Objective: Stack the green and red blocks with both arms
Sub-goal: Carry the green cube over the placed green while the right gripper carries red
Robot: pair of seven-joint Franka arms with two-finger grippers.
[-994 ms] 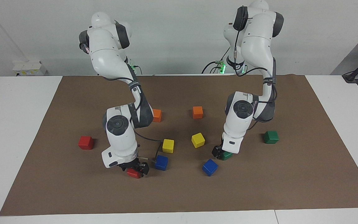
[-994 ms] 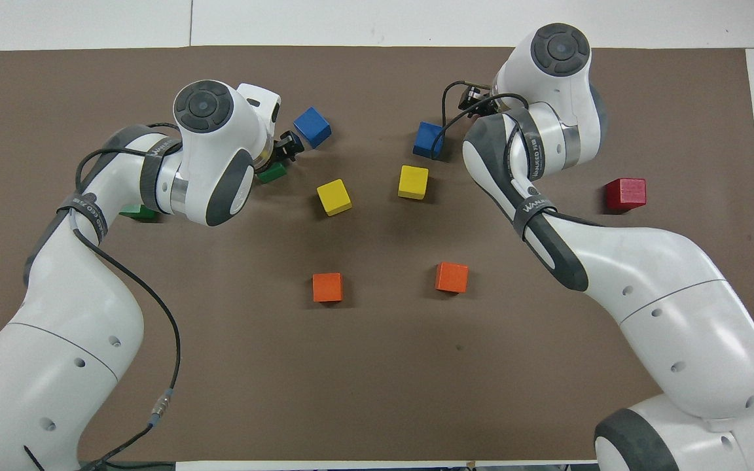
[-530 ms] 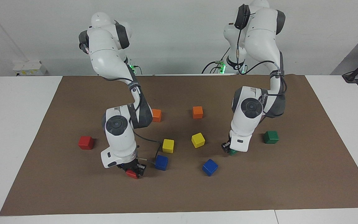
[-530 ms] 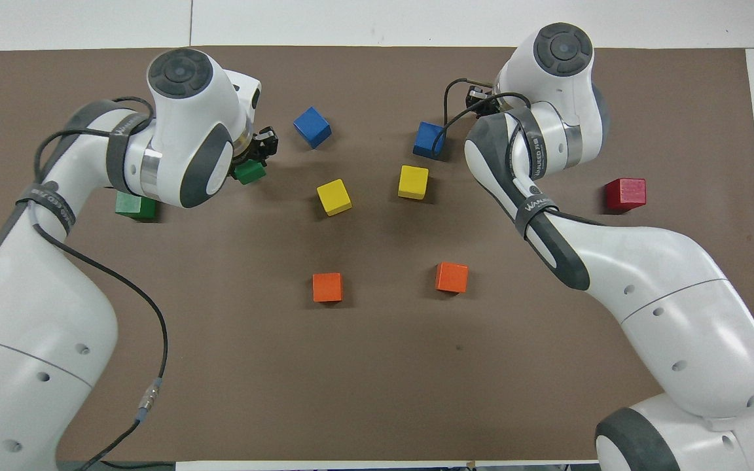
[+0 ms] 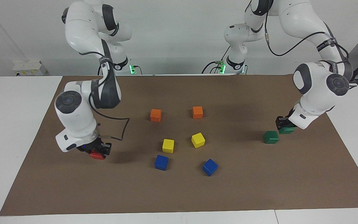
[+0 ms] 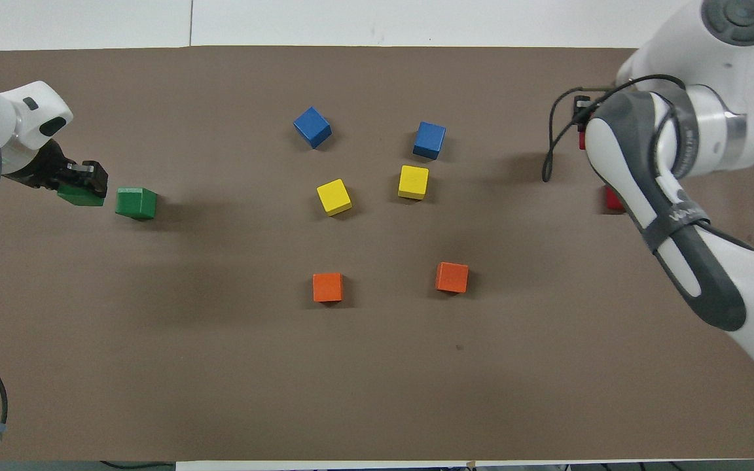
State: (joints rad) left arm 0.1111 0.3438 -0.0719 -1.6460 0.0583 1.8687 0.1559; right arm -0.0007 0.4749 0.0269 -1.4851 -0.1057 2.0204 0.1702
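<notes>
Left gripper [image 5: 286, 128] is clamping a green block [image 5: 287, 130] and hanging in the air just beside the second green block [image 5: 271, 137], which is sitting on the brown mat [image 5: 179, 193] toward the left arm's end of the table. The carried block is riding higher than the resting one, probably so it can be set down on top without knocking it.

Right gripper [image 5: 97, 153] is clamping a red block [image 5: 97, 155] above the mat toward the right arm's end. The second red block [image 6: 612, 199] is showing only as a sliver beside the right arm in the overhead view; in the facing view the arm is hiding it. The gripper seems to be hovering off to one side of it, though the exact alignment cannot be judged.

Orange [image 5: 155, 115], yellow [image 5: 168, 146] and blue blocks [image 5: 161, 162] are lying mid-mat, well apart from both grippers and not being used.
</notes>
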